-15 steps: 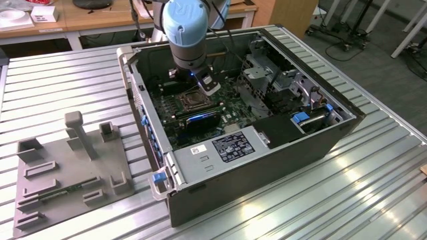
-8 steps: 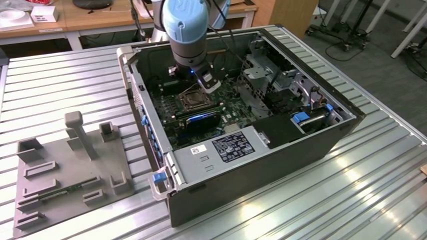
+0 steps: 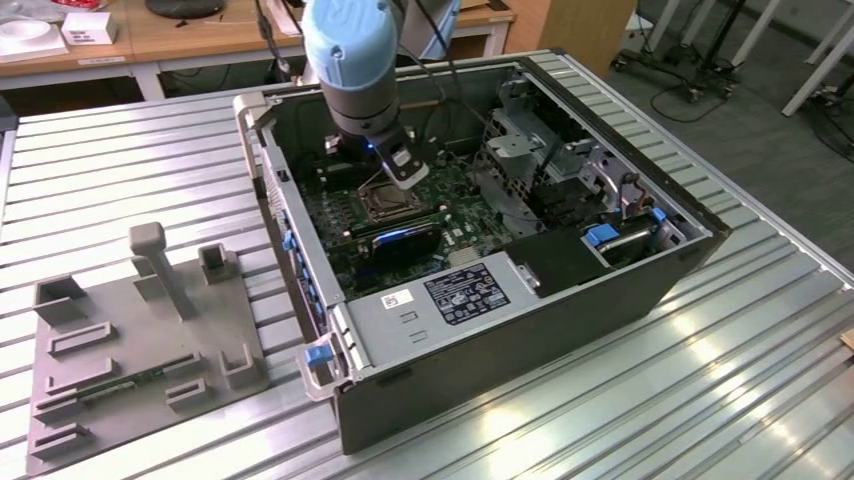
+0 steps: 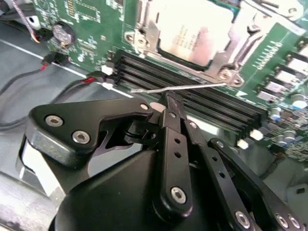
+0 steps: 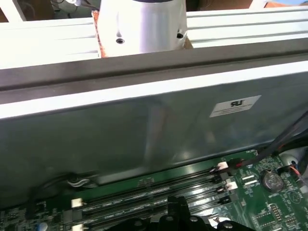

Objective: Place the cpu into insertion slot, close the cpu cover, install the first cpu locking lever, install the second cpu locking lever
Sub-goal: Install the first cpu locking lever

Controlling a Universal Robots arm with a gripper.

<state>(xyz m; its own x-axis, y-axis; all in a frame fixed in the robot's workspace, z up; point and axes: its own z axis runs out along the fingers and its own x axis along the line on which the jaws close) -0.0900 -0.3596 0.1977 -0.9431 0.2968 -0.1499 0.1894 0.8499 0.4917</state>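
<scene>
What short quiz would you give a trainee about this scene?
1. True or false: the cpu lies on the table, outside the case.
2. Choose one: the gripper is nearest to A) a lever, B) a screwdriver, C) a cup.
3. In the second wrist view, which long black parts lie between the cpu and the gripper?

Key: 1 false, it sits on the green board; 2 A; 3 the memory slots.

The pale silver cpu (image 4: pixel 195 34) is seated flat in the insertion slot (image 4: pixel 144 29), framed by the closed silver cpu cover (image 4: pixel 219 60); one thin locking lever (image 4: pixel 178 88) is raised.
</scene>
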